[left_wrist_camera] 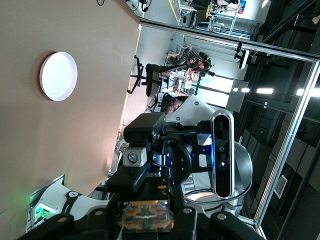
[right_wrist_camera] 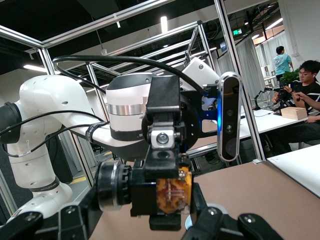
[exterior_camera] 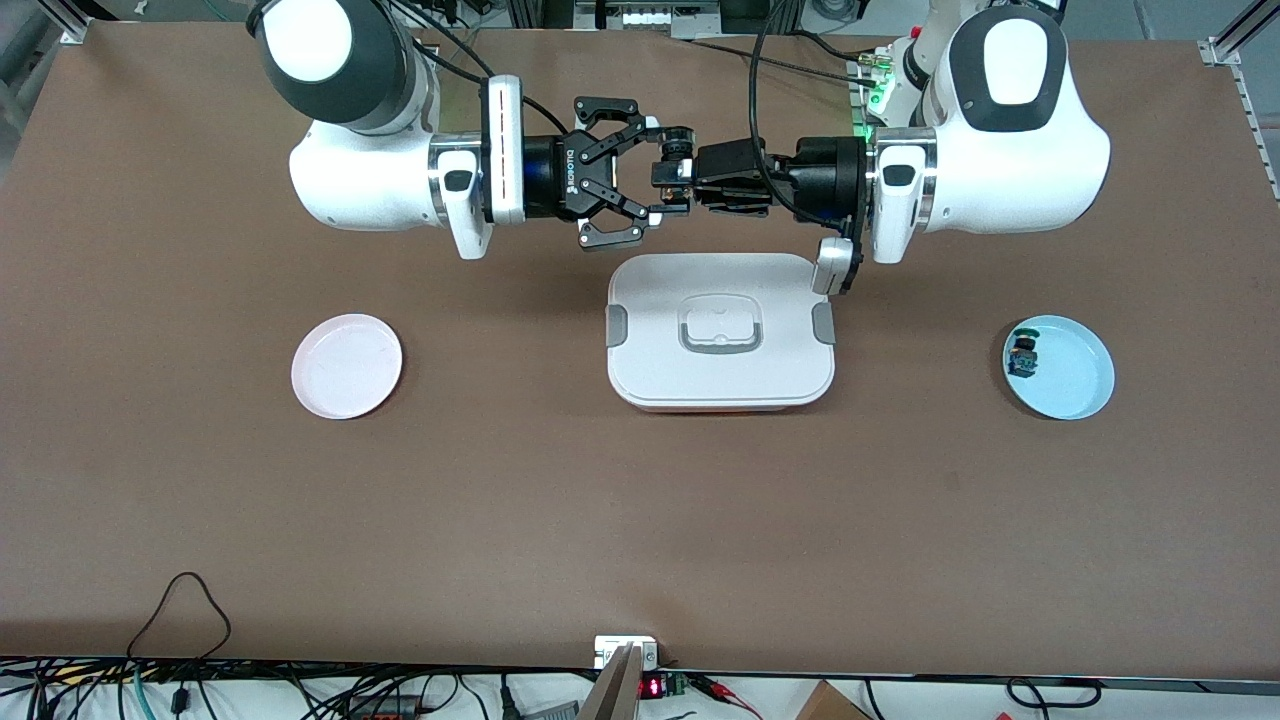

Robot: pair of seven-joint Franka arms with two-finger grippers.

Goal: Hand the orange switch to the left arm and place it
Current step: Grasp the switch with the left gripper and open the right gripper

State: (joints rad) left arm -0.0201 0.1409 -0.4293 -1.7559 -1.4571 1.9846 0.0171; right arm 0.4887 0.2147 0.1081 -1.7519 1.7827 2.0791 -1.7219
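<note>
You saw the left gripper closing on the orange switch, which was held between the spread fingers of the right gripper, both above the box.

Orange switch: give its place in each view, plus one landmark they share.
Front view: the orange switch hangs in the air between the two grippers, above the table's strip past the box toward the bases.
Left wrist view: bottom centre.
Right wrist view: lower centre.
Shared landmark: the brown table.
</note>
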